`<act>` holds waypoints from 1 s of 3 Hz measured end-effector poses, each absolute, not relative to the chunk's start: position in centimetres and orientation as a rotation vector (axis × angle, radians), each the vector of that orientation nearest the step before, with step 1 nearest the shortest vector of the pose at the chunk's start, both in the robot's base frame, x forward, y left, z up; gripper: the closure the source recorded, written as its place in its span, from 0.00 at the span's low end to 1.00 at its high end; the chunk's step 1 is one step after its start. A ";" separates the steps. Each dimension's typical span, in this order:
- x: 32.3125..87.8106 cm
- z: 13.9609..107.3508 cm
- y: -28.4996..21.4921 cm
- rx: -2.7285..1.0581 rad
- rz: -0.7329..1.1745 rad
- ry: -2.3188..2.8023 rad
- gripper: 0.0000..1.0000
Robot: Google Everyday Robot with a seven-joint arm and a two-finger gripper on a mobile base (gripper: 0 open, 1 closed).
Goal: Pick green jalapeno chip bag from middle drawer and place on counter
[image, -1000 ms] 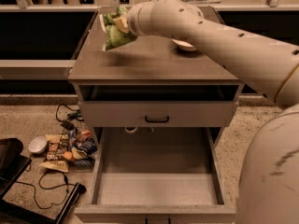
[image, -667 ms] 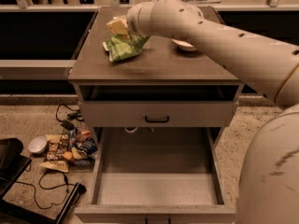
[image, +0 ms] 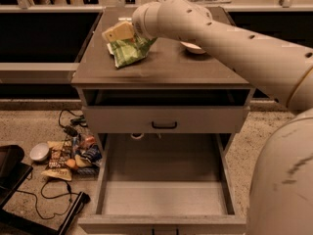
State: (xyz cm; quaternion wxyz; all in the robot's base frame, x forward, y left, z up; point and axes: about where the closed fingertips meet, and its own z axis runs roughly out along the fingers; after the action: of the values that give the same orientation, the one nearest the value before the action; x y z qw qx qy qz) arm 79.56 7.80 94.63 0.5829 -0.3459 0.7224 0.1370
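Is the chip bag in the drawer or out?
Out: the green jalapeno chip bag lies on the counter, tool above it.

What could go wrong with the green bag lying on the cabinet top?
The gripper hovers above the green jalapeno chip bag on the counter; if it dips, it might drag the bag off the nearby edge. The arm passes close over a white bowl and could nudge it. The middle drawer stands open, so the base might bump it.

The gripper (image: pixel 117 33), at the left rear of the counter (image: pixel 161 67), covers the top of the green jalapeno chip bag (image: pixel 128 53). The arm (image: pixel 234 48) hides most of a white bowl (image: pixel 191 48). The lower edge cuts off the front of the middle drawer (image: pixel 161 199).
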 end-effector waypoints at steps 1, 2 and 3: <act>79.3 97.1 7.3 -0.867 0.261 1.645 0.00; 78.1 101.7 4.3 -0.959 0.164 1.586 0.00; 76.6 105.9 0.8 -1.059 0.031 1.583 0.00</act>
State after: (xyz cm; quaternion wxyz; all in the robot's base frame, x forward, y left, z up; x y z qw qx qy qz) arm 76.61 0.77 105.90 0.5797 -0.4531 0.6771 0.0131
